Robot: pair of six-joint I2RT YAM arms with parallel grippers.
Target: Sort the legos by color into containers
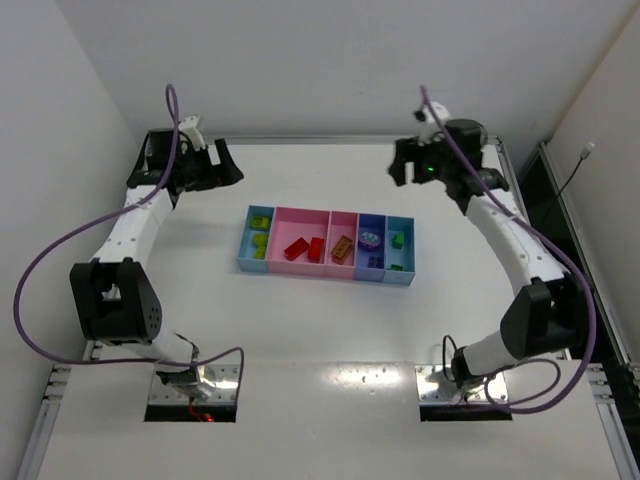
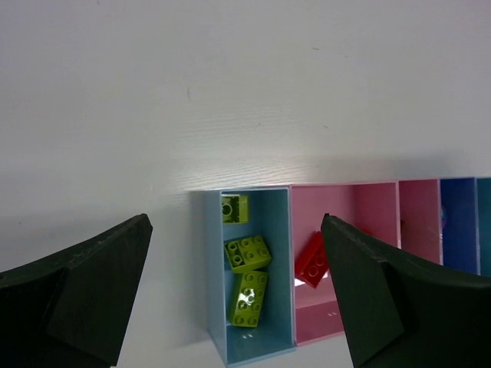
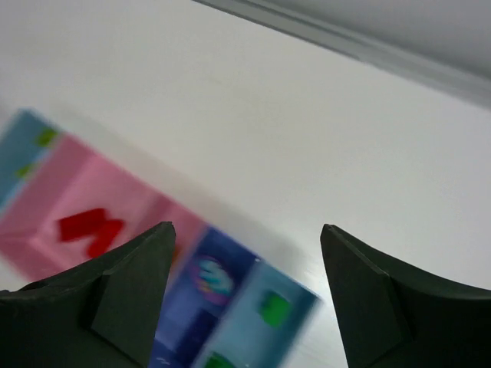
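Observation:
The containers (image 1: 300, 262) form a joined row of bins mid-table. Lime legos (image 1: 259, 244) lie in the left light-blue bin (image 2: 215, 307), red ones (image 1: 304, 248) in the wide pink bin, an orange one (image 1: 343, 249) in the narrow pink bin, a purple rounded one (image 1: 370, 239) in the periwinkle bin, green ones (image 1: 397, 240) in the right light-blue bin. My left gripper (image 1: 222, 165) hangs open and empty back left of the row; in its wrist view the lime legos (image 2: 247, 253) and a red one (image 2: 313, 259) show. My right gripper (image 1: 405, 166) hangs open and empty back right; its blurred view shows the bins (image 3: 230, 322).
White walls close the table at the back and both sides. A black cable (image 1: 572, 180) runs along the right edge beyond the table rail. The arm bases sit on metal plates (image 1: 190, 392) at the near edge.

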